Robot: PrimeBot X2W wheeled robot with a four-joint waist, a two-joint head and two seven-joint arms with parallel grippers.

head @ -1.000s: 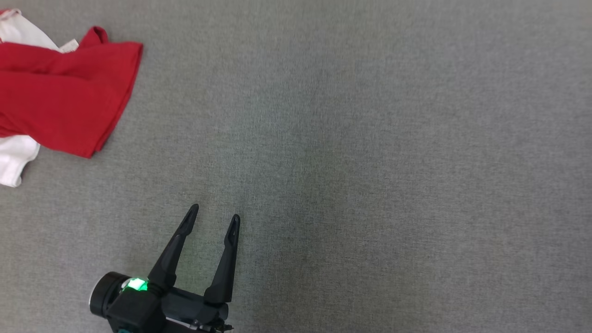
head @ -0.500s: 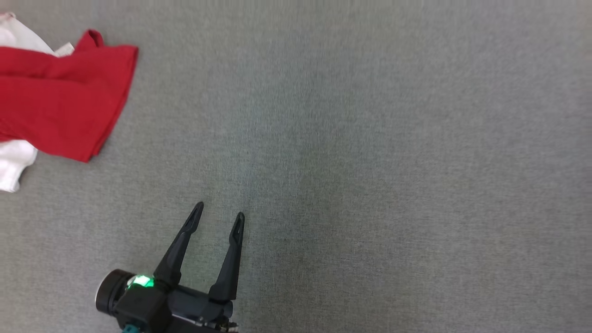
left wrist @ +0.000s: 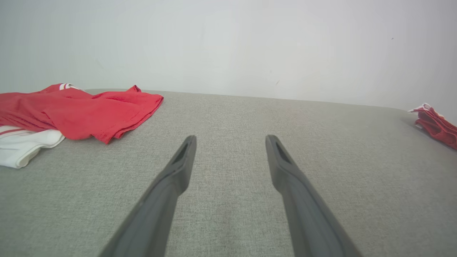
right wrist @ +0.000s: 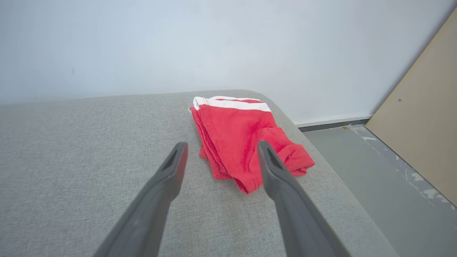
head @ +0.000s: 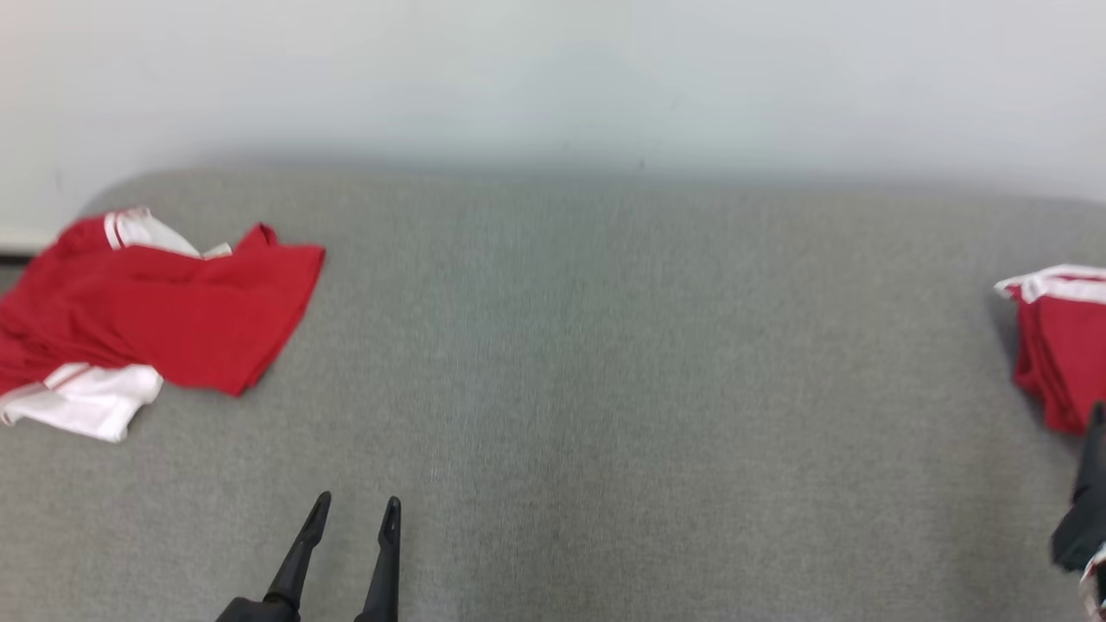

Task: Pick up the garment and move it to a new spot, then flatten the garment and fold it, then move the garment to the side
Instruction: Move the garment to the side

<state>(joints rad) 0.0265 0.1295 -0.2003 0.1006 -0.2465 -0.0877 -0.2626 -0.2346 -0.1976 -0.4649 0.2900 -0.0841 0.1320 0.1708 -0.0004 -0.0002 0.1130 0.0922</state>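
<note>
A folded red garment [right wrist: 242,142] with a white band lies near the right end of the grey cushion [right wrist: 71,160]; it also shows in the head view [head: 1058,345] and the left wrist view [left wrist: 435,125]. My right gripper [right wrist: 222,144] is open, with its fingertips just short of the garment's near edge and nothing between them. Its dark body [head: 1087,510] is at the right edge of the head view. My left gripper [head: 357,503] [left wrist: 231,141] is open and empty over bare cushion at the lower left.
A crumpled red and white garment [head: 155,320] [left wrist: 78,110] lies at the cushion's far left. A pale wall [head: 553,78] runs behind the cushion. Right of the cushion's rounded end are grey floor [right wrist: 375,185] and a leaning tan board [right wrist: 421,117].
The head camera has tilted up: the wall, the cushion's back edge and the folded garment at the right have come into the picture. The left gripper stays open.
</note>
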